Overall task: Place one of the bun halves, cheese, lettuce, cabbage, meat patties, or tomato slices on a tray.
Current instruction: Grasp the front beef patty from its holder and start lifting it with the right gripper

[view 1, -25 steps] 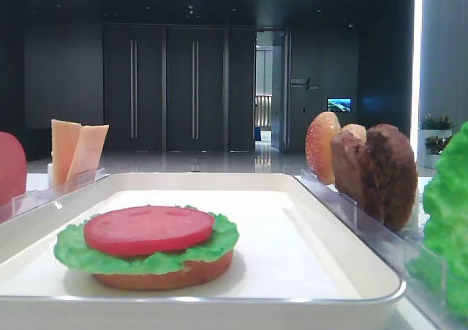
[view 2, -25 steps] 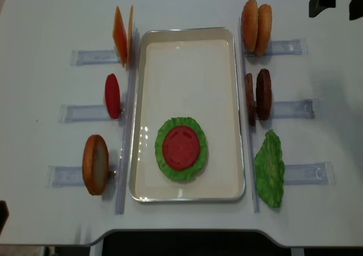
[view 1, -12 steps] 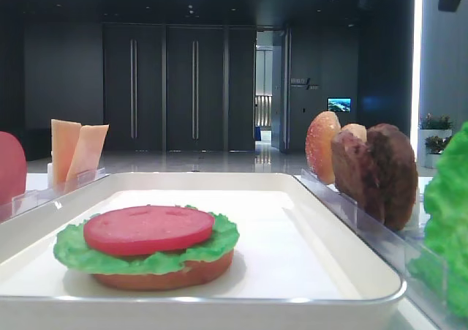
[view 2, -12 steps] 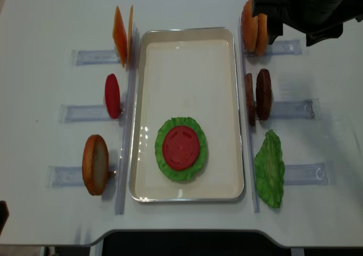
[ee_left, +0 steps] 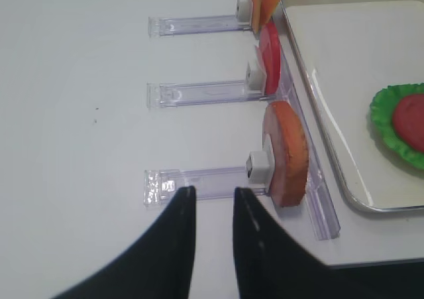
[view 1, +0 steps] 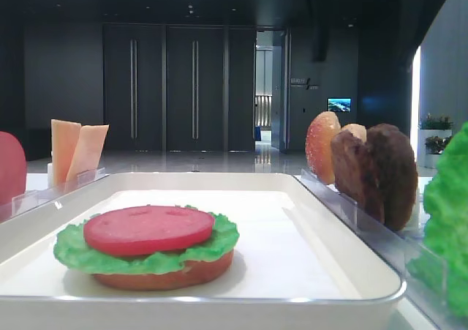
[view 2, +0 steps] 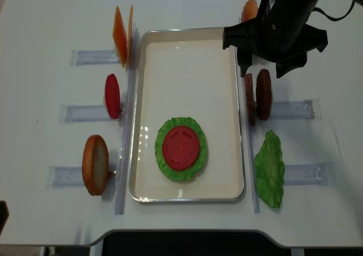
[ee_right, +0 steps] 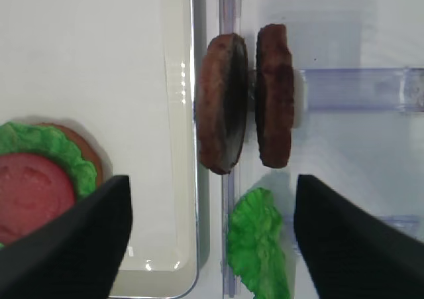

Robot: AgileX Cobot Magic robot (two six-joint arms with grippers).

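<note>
Two dark-brown meat patties (view 2: 263,93) stand on edge in a clear rack just right of the white tray (view 2: 187,68). My right gripper (view 2: 264,66) hangs open above them. In the right wrist view the patties (ee_right: 275,93) lie ahead of the gripper (ee_right: 212,183), between its wide-spread fingers and touching neither. On the tray sits a stack of a bun half (view 1: 168,275), lettuce (view 1: 219,242) and a tomato slice (view 2: 181,148). My left gripper (ee_left: 213,193) is partly open and empty over the table near the left bun half (ee_left: 288,153).
Left racks hold cheese (view 2: 122,34), a tomato slice (view 2: 112,95) and a bun half (view 2: 95,164). A lettuce leaf (view 2: 269,168) stands in the near right rack. The bun halves (view 2: 249,9) at the far right are mostly hidden by my right arm.
My right arm has swung in from the far right corner to above the meat patties, gripper still open. The left gripper and the food have not moved.
</note>
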